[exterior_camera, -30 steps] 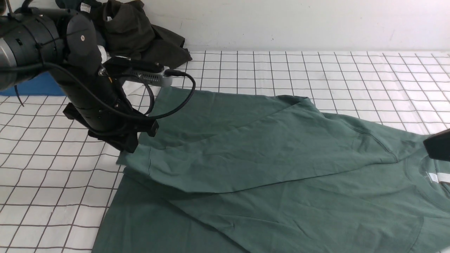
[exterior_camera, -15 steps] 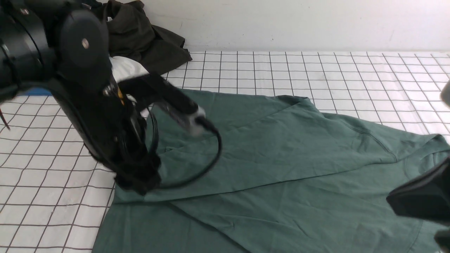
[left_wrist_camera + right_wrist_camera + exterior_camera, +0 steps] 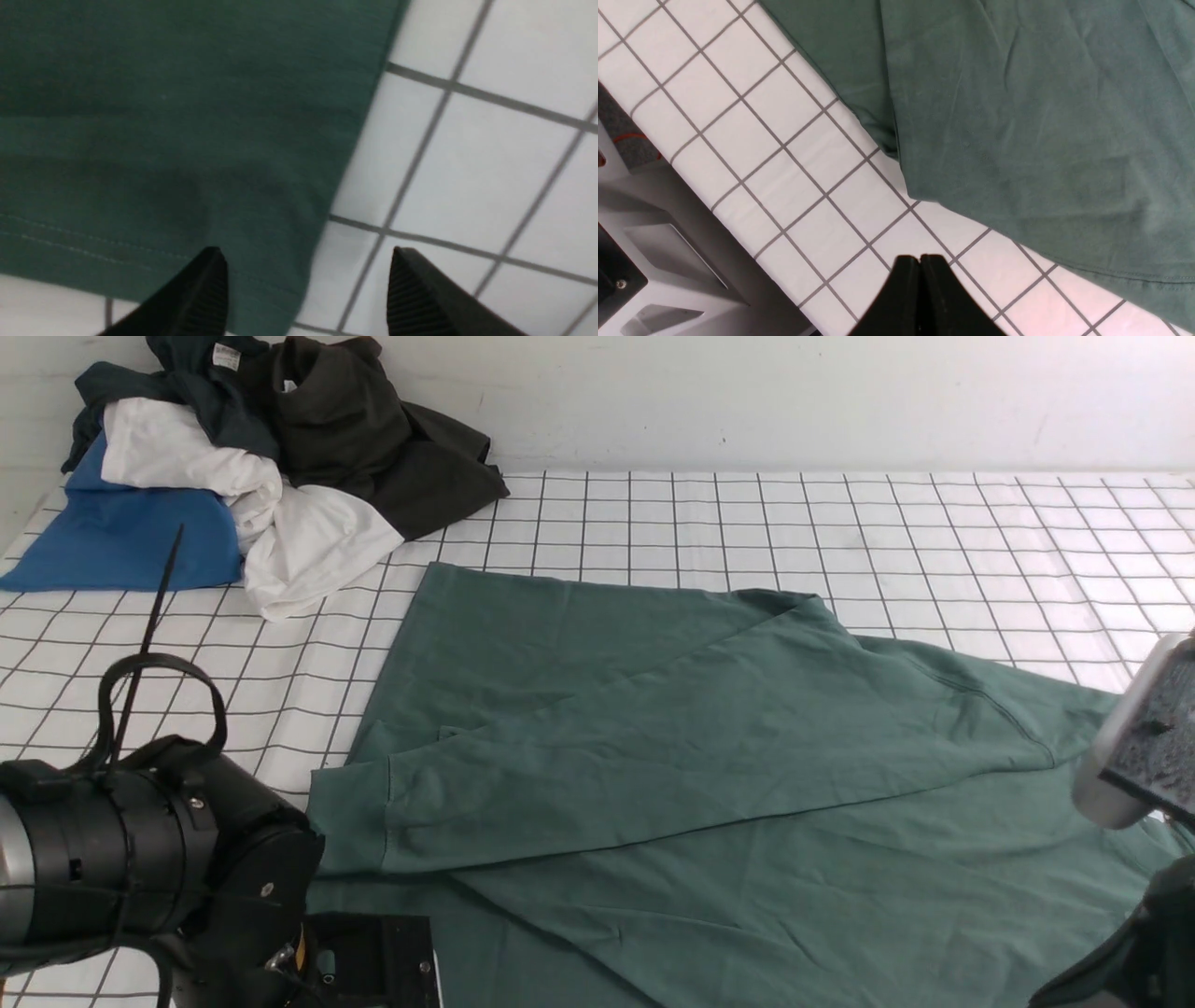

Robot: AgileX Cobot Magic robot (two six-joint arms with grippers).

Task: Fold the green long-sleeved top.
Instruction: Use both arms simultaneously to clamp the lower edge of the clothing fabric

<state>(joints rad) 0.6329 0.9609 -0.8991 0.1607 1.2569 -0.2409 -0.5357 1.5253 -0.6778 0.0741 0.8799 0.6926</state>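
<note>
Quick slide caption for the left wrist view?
Open left claw above a hemmed corner of the green top on the gridded cloth.

1. A plain white wall (image 3: 794, 392) runs along the back, with a few small marks;
2. the table (image 3: 840, 532) wears a white cover ruled in a dark grid, reaching the wall;
3. a grey frame (image 3: 668, 242) shows just past the table's edge;
4. the light is soft and even, the shadows faint.
</note>
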